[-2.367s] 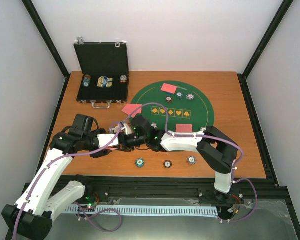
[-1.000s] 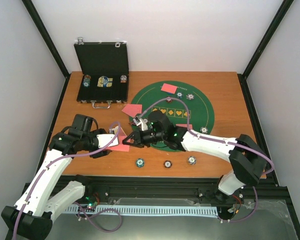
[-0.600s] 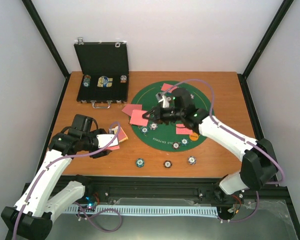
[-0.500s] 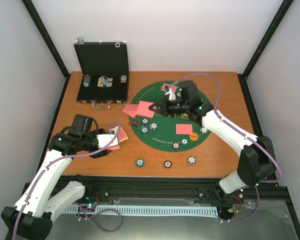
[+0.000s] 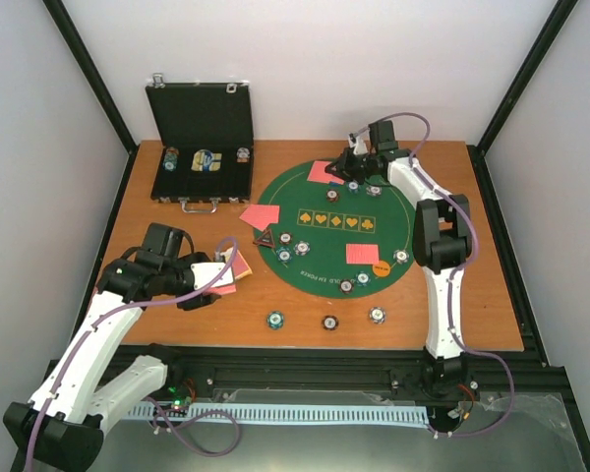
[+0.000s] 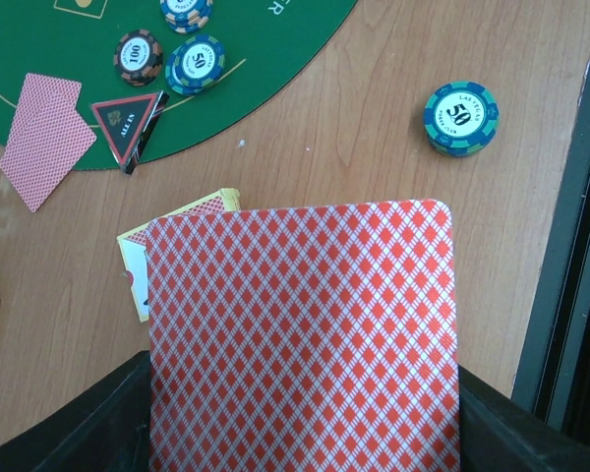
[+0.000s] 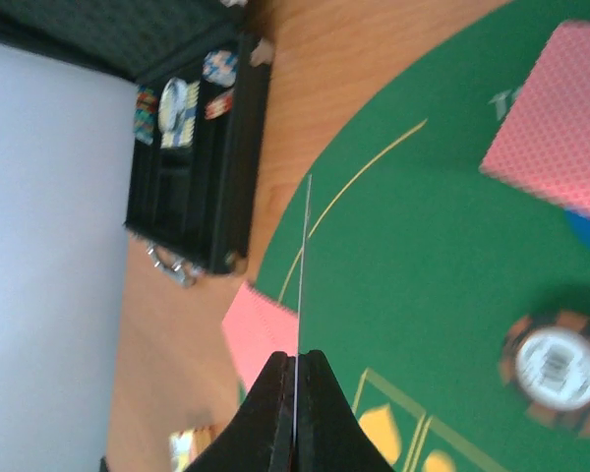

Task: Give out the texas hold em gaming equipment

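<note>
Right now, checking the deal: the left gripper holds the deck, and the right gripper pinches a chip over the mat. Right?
No: the right gripper pinches a card, not a chip, edge-on in the right wrist view, over the mat. The left gripper does hold the deck.

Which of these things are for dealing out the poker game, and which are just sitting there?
Part of the job: red-backed card stack, edge-on card, striped chips, triangle marker, orange disc.
Just lying about: green mat, black case, table.
</note>
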Motion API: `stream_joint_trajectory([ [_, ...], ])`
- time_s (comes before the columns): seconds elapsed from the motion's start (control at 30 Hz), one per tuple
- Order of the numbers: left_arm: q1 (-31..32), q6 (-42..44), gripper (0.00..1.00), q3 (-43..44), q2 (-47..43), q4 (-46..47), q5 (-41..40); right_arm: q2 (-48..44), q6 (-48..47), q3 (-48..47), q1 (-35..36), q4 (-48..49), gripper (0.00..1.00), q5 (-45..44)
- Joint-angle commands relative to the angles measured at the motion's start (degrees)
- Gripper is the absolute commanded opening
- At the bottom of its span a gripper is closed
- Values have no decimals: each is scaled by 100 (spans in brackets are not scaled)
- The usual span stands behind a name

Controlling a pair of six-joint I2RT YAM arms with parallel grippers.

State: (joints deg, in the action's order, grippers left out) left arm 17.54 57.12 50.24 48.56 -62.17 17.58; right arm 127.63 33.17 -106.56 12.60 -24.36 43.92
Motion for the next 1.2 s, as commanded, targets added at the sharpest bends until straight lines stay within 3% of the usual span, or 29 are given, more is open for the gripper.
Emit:
stream_joint_trajectory([
  [0.0,39,-46,38,294,17,-9,102,916,-251,-1125,-161,-597,3,-42],
  [0.2,39,-109,38,321,68,-40,160,2018,-106,-2427,-271,-783,3,-73],
  [0.43,39,-179,38,286,89,-16,149,2409,-154,-2896,-349,-986,3,-226],
  [0.73,39,-266,38,324,95,-49,89,2281,-201,-2954,-398,-1276,27,-534],
  [0.97,39,-312,38,329,74,-56,-29,1755,-399,-2895,-408,-1747,62,-1030],
  [1.17,39,-342,38,311,-33,-75,-48,1131,-583,-2420,-459,-2077,73,-1478],
])
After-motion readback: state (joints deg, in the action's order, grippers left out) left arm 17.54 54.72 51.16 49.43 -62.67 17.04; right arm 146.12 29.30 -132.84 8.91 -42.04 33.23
